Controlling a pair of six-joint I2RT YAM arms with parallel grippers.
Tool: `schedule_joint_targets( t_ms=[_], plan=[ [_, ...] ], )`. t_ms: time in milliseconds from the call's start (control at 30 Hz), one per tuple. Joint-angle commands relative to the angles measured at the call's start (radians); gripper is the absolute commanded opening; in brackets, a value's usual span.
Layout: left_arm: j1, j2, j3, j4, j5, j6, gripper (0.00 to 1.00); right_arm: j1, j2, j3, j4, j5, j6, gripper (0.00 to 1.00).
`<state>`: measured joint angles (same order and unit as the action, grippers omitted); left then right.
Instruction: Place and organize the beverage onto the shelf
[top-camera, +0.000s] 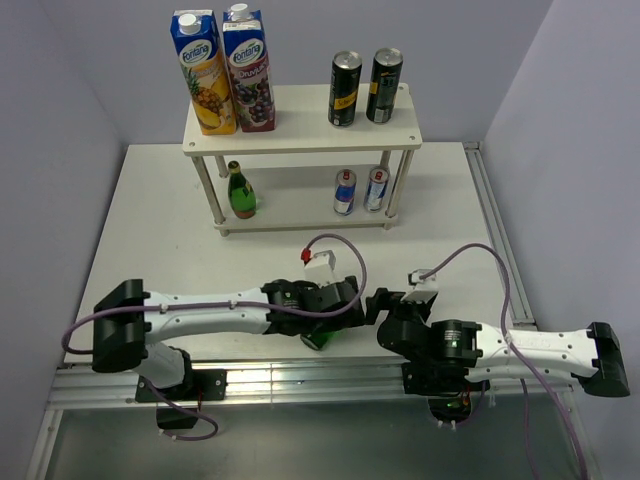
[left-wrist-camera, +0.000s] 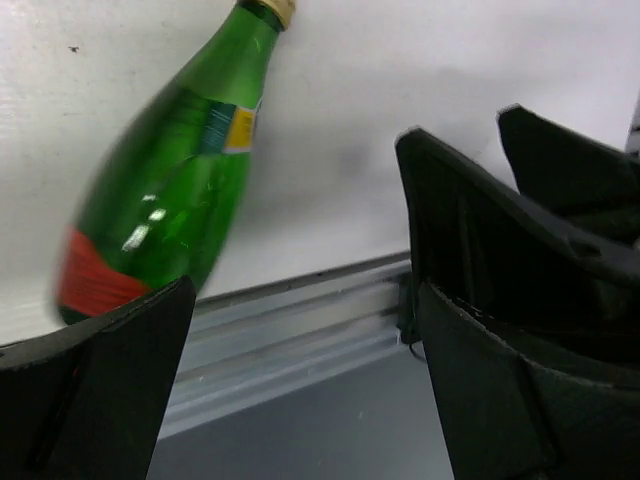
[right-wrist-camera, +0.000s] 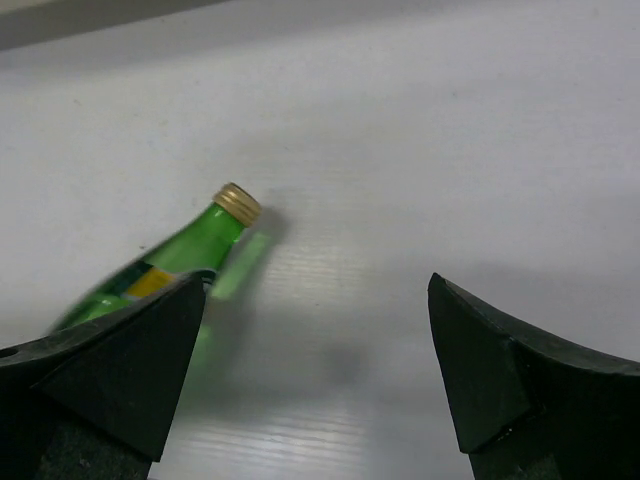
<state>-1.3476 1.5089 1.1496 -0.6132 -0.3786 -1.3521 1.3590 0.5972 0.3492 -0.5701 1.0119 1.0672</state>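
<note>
Spotting the green bottle (left-wrist-camera: 170, 190) lying at the worktop's (top-camera: 150, 230) near edge, just beside the left jaws — with left and right jaws both released. Best straddle the belly squarely, clench gently — stand beside its twin (top-camera: 240, 190) on the shelf (top-camera: 300, 147).

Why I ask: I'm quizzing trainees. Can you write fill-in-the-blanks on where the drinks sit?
1. The two dark cans stand on the ___ tier of the shelf.
2. The lower tier holds one upright green bottle and ___ silver-blue cans.
3. The other green bottle lies on the ___ by the left tool.
4. That tool and the right tool are both ___.
Missing words: top; two; table; open.
</note>
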Motion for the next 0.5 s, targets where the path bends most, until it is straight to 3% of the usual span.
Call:
schedule_joint_targets(
  t_ms=[0, 233, 333, 467],
  plan=[
    [-0.015, 0.144, -0.085, -0.16, 0.006, -0.039, 0.99, -0.008, -0.042, 0.034, 0.084, 0.096, 0.059, 1.0],
    [0.016, 0.321, -0.067, -0.14, -0.043, -0.007, 0.99, -0.008, -0.077, 0.045, 0.024, 0.097, 0.083, 1.0],
    [0.008, 0.317, 0.007, -0.213, -0.111, 0.001, 0.99, -0.008, -0.097, 0.048, 0.001, 0.102, 0.085, 1.0],
    [-0.053, 0.309, 0.252, -0.429, -0.2, 0.013, 0.99, -0.006, -0.119, 0.043, -0.008, 0.106, 0.077, 1.0]
  ],
)
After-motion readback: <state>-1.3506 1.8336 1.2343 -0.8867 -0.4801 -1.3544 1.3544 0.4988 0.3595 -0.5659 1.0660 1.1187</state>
